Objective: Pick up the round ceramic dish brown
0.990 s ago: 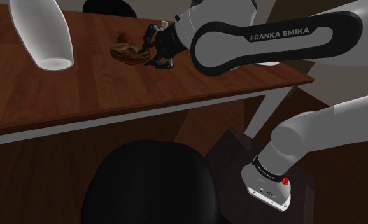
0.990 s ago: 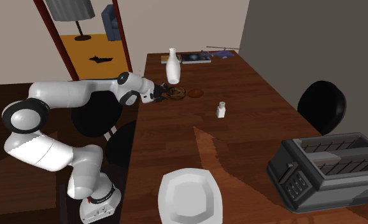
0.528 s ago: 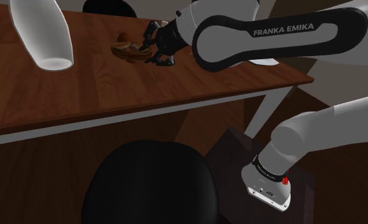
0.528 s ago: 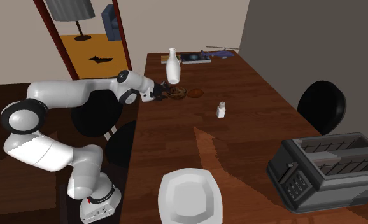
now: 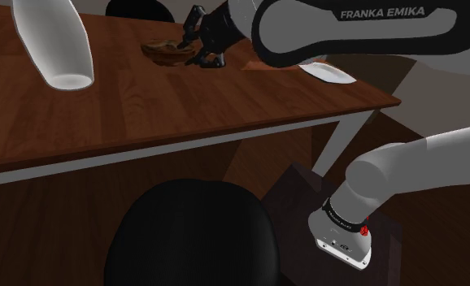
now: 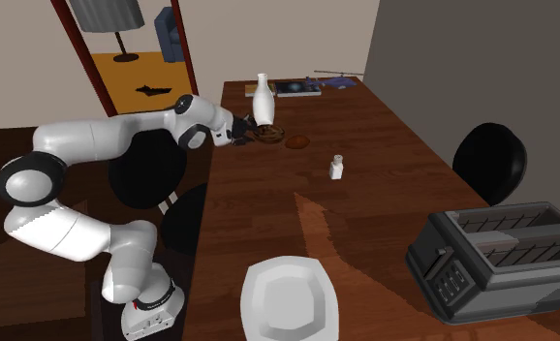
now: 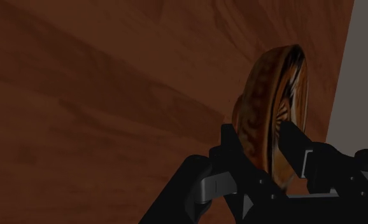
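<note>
Begins with the long brown desk (image 5: 184,97), spanned low by the white arm (image 5: 347,32) reaching toward the far end in the shoulder view. Takes in a tall white bottle (image 6: 262,102) standing just beside the work spot, close enough to be clipped. Finds the round brown dish (image 7: 272,102) there, near the desk's side edge by the arm, seen edge-on and tilted from the wrist. Shows the black claw (image 7: 260,137) clamped on the dish's rim, one finger against each face. No telling whether lifted clear of the wood or touching it. Calls, most likely, for a plain lift: raise slowly and straight up, hold the squeeze steady, avoid rolling the wrist. Some risk of slip or swing with a rim pinch on a lopsided load. Steer away from the bottle and from the small brown item (image 6: 296,141) near the dish. Seat the rim deep between the fingers (image 7: 291,137), not out at the tips.
</note>
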Action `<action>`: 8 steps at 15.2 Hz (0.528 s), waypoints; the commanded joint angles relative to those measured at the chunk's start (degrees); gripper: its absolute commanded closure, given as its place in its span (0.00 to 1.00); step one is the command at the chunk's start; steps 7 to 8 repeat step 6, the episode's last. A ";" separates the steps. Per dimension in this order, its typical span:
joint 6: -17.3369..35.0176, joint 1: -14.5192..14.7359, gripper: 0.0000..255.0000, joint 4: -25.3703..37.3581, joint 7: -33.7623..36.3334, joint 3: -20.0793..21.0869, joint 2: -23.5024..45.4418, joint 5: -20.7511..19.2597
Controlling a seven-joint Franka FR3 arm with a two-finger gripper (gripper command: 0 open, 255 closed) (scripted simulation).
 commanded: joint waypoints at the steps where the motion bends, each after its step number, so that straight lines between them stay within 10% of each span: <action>1: -1.82 -0.48 1.00 1.53 0.45 -0.35 -0.39 -0.62; 8: -4.32 -1.00 1.00 3.59 0.91 -1.03 -0.86 -1.40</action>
